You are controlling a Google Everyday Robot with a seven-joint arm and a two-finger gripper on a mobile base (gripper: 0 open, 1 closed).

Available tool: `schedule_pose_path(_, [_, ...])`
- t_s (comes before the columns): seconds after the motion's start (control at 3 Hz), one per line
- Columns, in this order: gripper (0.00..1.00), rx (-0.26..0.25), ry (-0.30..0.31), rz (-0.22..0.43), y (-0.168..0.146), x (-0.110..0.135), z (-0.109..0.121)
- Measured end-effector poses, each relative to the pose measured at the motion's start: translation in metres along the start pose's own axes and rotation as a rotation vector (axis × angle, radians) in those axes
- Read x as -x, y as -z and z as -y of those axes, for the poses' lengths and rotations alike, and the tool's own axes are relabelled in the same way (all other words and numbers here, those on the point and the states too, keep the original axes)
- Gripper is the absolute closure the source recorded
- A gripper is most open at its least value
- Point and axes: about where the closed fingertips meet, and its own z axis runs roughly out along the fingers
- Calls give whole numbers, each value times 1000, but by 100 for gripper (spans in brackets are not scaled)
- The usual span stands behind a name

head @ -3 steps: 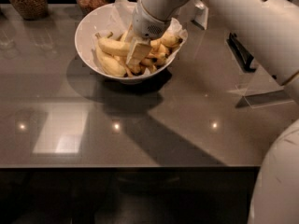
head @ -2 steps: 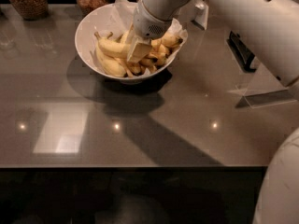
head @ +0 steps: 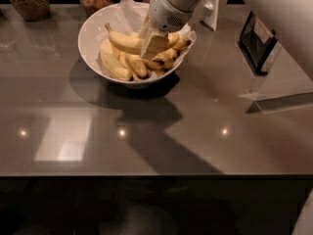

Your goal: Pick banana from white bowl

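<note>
A: Starting at the claw. Where is it sitting?

B: The gripper (head: 155, 44) is hanging over the right half of the white bowl (head: 88, 31), reaching down from the arm (head: 176, 4) at the top of the view. It looks to be pinching narrow just right of the middle of the banana (head: 124, 40). One pale pad is covering that part, so I am calling the hold a judgement.

A: And the banana's lie?

B: It is lying across the top of the pile, inside the bowl. Its long axis is running from the claw out to the left and slightly up the view, and it is ending in the short stem near the far-left rim. Most of the body is extending left of the claw, so I am expecting an end-heavy load that may droop or swing on the lift.

A: Neighbours?

B: Shorter bananas (head: 115, 65) are crowding just under it, touching. The paper liner (head: 128, 6) is sticking up behind.

A: Further out?

B: Glass jars (head: 28, 0) are standing beyond the bowl on the grey table (head: 195, 121). A dark-framed stand (head: 254, 38) is sitting well apart to the right.

A: Any writing?

B: I am finding no readable label, brand or text anywhere.
</note>
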Motion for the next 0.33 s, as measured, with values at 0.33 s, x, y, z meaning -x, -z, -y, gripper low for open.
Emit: schedule_pose_path(0.33, [100,-2,-15,30,30,-9,-12])
